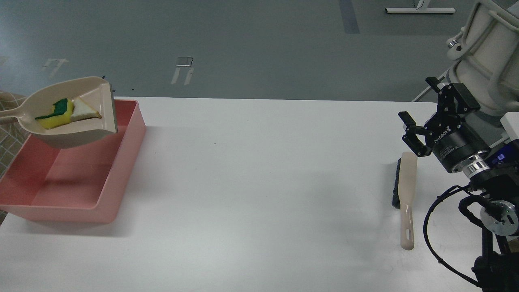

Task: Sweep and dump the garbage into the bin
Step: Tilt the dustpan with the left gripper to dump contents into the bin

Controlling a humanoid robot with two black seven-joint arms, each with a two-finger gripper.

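Note:
The beige dustpan (77, 132) hangs in the air over the far part of the pink bin (123, 162) at the table's left end. It carries the garbage: the yellow sponge with a green face (54, 115) and the white triangular slice (84, 110). The dustpan's handle runs off the left edge, so my left gripper is out of view. My right gripper (417, 101) is open and empty at the far right, just above the head of the brush (406, 190).
The beige brush with dark bristles lies flat on the white table (259, 182) near its right edge, handle toward me. The bin's inside shows nothing in it. A tall white machine part (486, 52) stands behind my right arm.

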